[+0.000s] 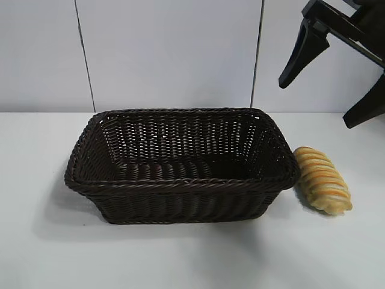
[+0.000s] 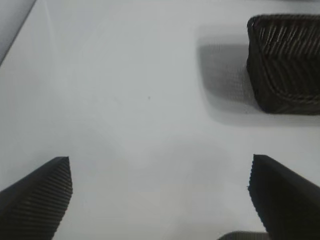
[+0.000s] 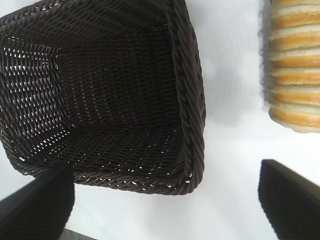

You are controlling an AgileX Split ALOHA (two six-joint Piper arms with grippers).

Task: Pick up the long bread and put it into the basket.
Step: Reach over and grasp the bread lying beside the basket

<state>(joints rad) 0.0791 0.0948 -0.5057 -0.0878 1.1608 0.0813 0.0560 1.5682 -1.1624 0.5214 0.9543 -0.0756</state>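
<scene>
One long bread (image 1: 322, 180) lies on the bench (image 1: 180, 253), just beside the basket (image 1: 180, 183), not yet lifted. Right gripper (image 1: 328, 90) hangs above it, jaws apart, empty. Left gripper (image 2: 160, 195) likewise apart, well clear.

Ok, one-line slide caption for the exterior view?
Long bread lies on the table beside the empty basket; open right tool hangs above.

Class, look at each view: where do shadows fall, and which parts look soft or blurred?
Exterior view: a soft shadow lies left of the basket. Left wrist view: the basket and its shadow look smeared. Right wrist view: the long bread is soft-edged at the frame edge.
</scene>
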